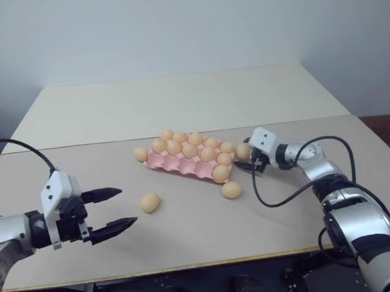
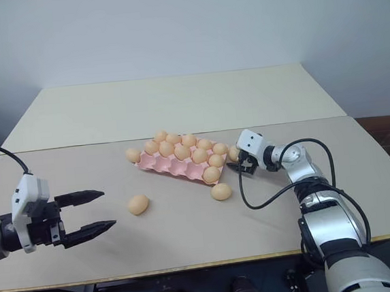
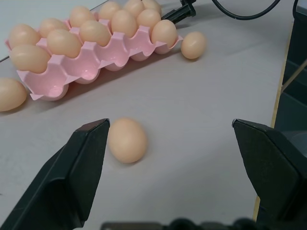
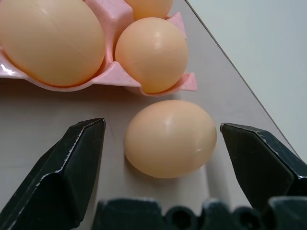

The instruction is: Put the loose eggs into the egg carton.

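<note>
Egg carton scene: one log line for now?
right hand: open around loose egg beside egg carton | left hand: open, idle

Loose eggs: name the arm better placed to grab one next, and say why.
Right. The right gripper stands open around a loose egg beside the egg carton; the left gripper hangs short of its egg.

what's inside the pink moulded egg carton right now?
The pink moulded egg carton holds pale orange-tan eggs in its far rows; the near row of cups is mostly bare. The cup bottoms under the seated eggs are covered.
</note>
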